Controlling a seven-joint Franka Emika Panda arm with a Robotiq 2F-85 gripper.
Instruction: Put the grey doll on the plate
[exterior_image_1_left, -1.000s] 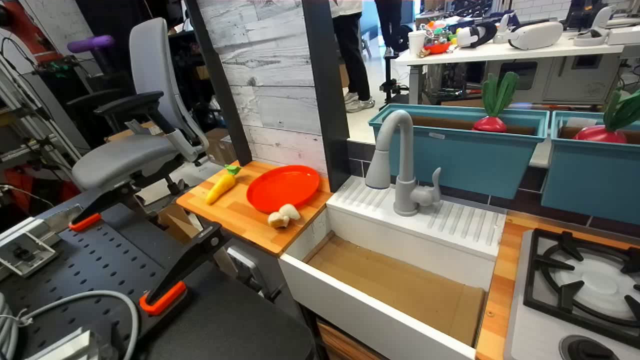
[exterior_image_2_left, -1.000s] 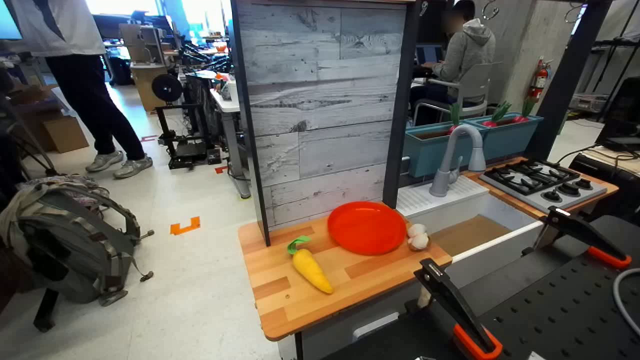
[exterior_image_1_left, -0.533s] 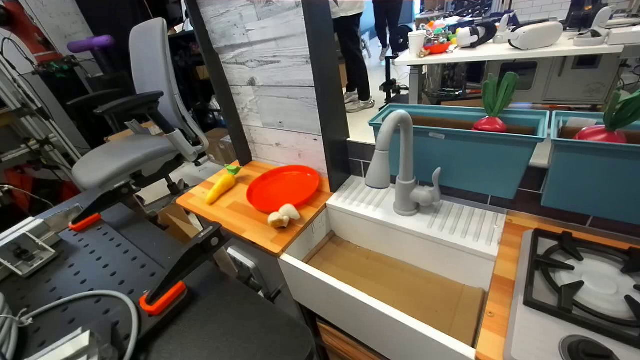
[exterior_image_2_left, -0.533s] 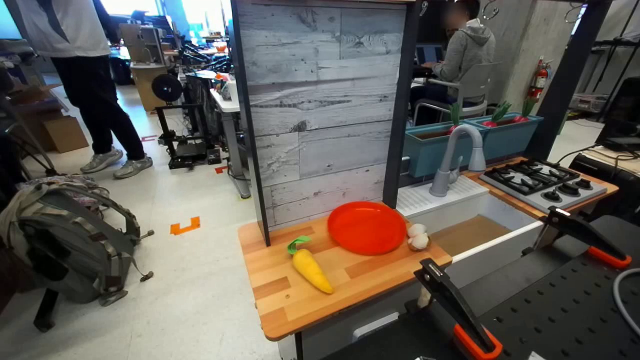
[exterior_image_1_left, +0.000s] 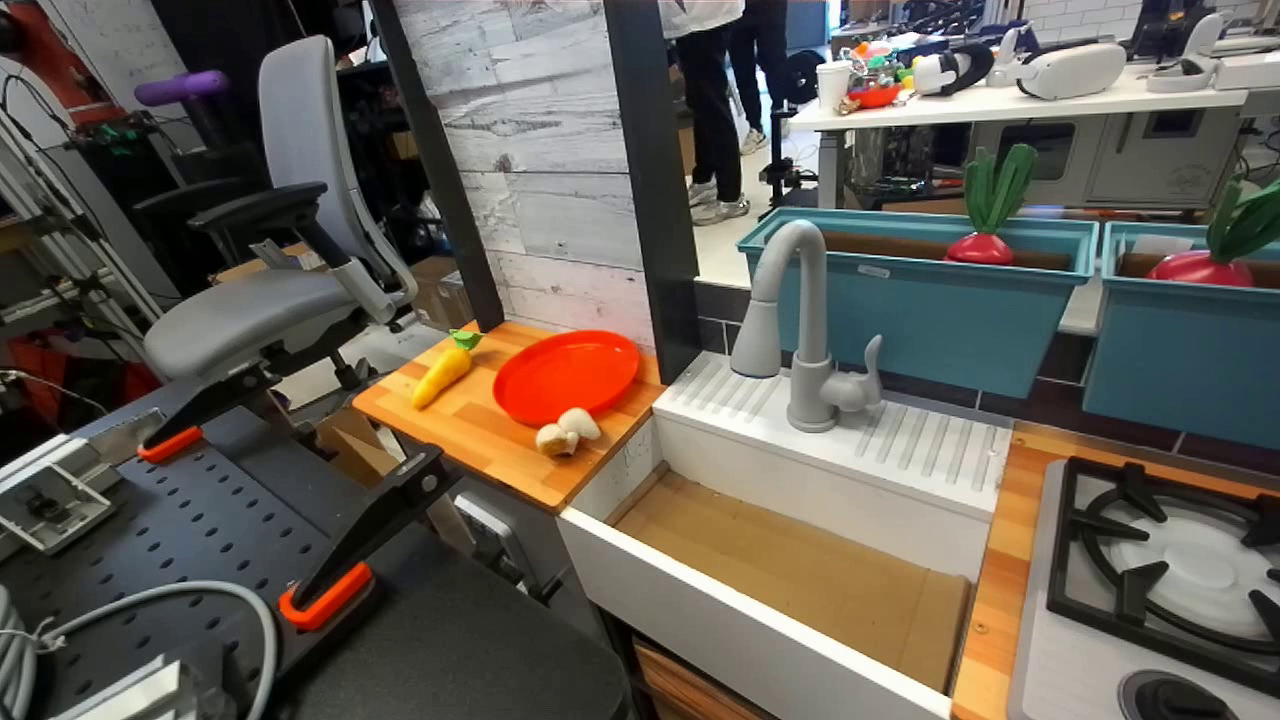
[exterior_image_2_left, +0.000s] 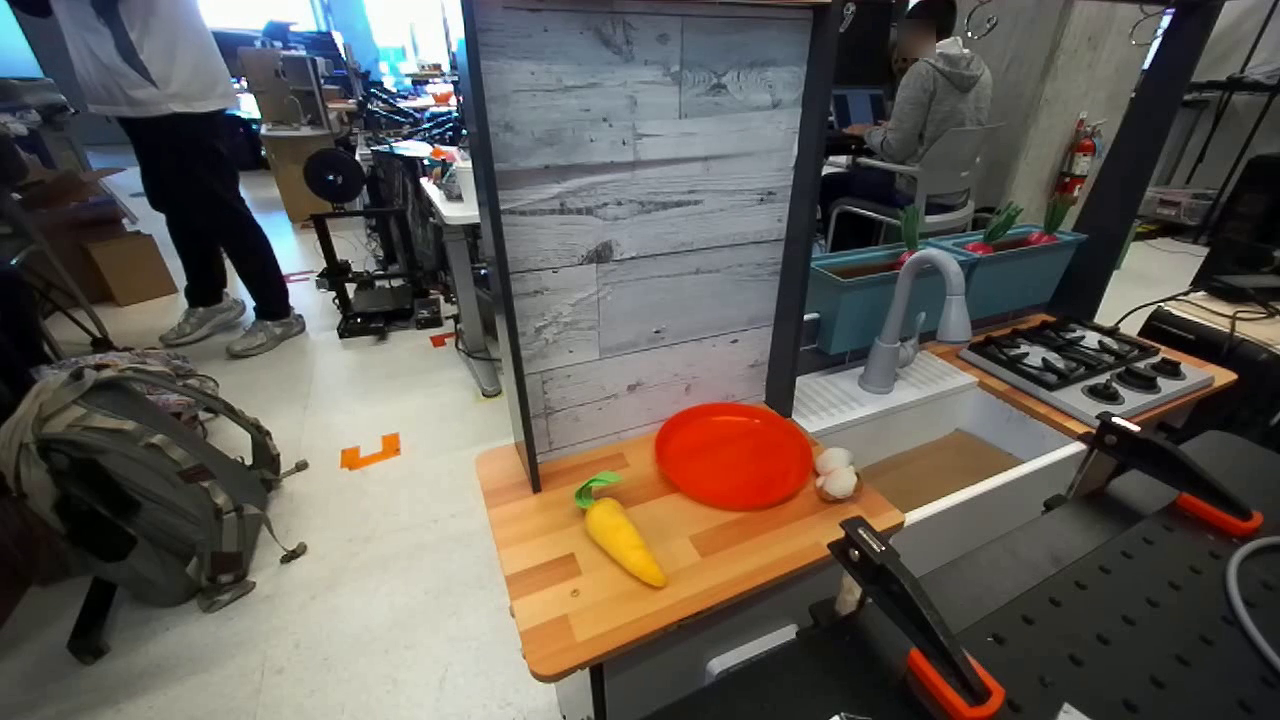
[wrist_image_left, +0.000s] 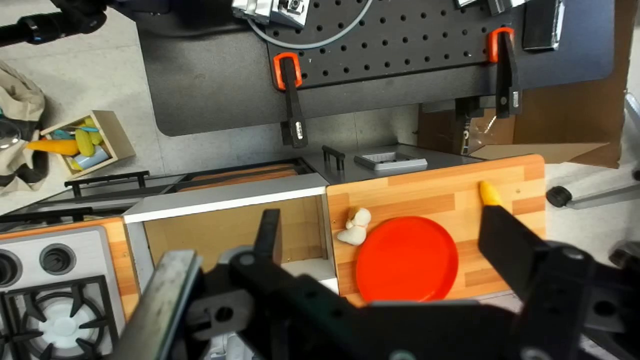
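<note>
In the wrist view the claw (wrist_image_left: 387, 235) hangs high over the wooden surface (wrist_image_left: 430, 197), its two jaws spread wide apart. The pale doll (wrist_image_left: 354, 234) lies on that surface, well below the claw and within the gap as seen from there, nearer the jaw at the left of the view. The round orange-red plate (wrist_image_left: 407, 257) lies below the same gap, roughly midway between the jaws, its lower edge partly hidden by the claw. The doll is off the plate, just beside its rim; whether they touch cannot be told. A yellow toy carrot (wrist_image_left: 490, 194) shows past the tip of the claw's other jaw, which covers part of it. Under the left-of-view jaw is the white sink (wrist_image_left: 225, 204), with the stove (wrist_image_left: 64, 320) farther out on that side of the claw.
</note>
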